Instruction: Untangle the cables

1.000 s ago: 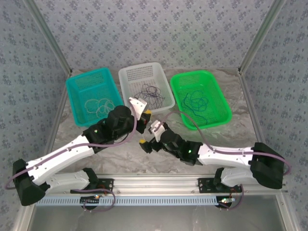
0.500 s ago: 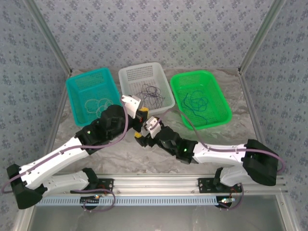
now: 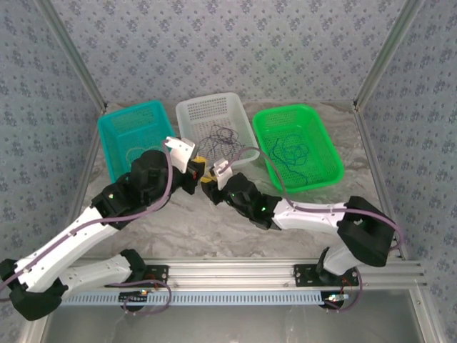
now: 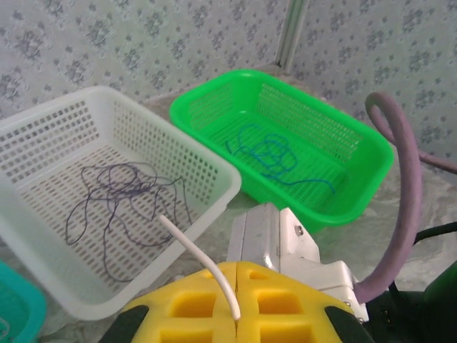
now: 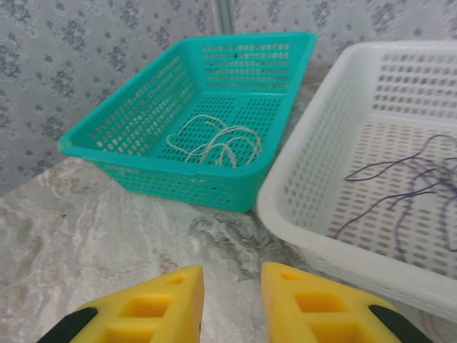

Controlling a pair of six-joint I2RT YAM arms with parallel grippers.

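No text, label, brand name, number or sign can be read in any view. The small dark board (image 3: pixel 136 292) under the rail (image 3: pixel 235 270), at the near edge of the table (image 3: pixel 178 229), may carry print, but it is too small to tell.
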